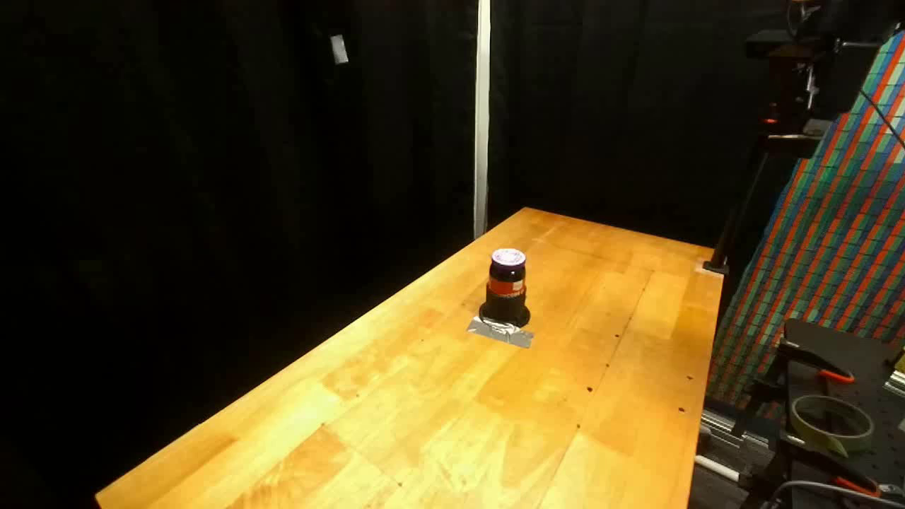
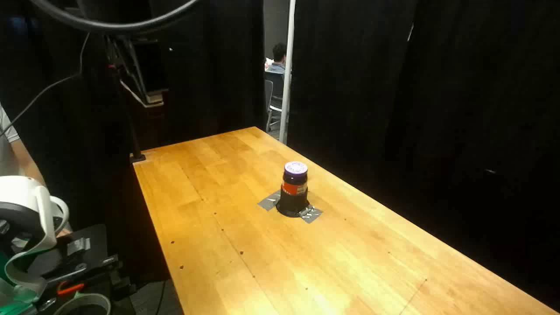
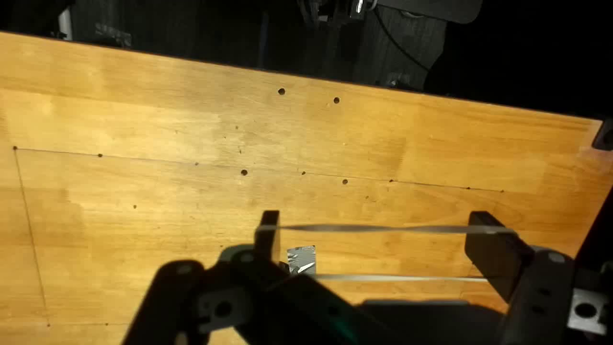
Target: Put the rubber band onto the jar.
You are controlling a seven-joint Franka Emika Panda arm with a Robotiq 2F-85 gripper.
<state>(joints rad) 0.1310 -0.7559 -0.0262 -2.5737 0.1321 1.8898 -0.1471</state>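
Out on the wooden table (image 1: 601, 438), set in from its edges, in an exterior view, the jar (image 1: 507, 273) stands upright, its lid (image 1: 508, 256) whitish on top with a purple rim and its label (image 1: 505, 287) orange-red below a dark shoulder. It rises out of a black holder (image 1: 504, 309) that flares at the bottom, and silver tape (image 1: 500, 334) touches the near side of that flare. Black curtains (image 1: 247, 212) hang behind, a pale pole (image 1: 482, 127) standing at the gap between them; to the right a checked cloth (image 1: 841, 212) hangs beyond a dark shelf (image 1: 841, 346) with a tape roll (image 1: 852, 443) on it. In an exterior view, pieces of the silver tape (image 2: 311, 214) touch the holder on two sides, with the jar upright in it; a white curved device (image 2: 22, 188) and a person's arm (image 2: 27, 161) show at the left, and a dark curved tube (image 2: 113, 27) crosses the upper left corner. The wrist view looks down on the table and its small dark holes (image 3: 281, 91). The gripper (image 3: 376, 221) has its fingers (image 3: 267, 239) spread wide, and the rubber band (image 3: 349, 228) is stretched around both, its two strands running taut across the gap. One strand looks slightly twisted. Silver tape shows on the wood between the fingers in this view, close to the one at the left, partly hidden by the gripper.
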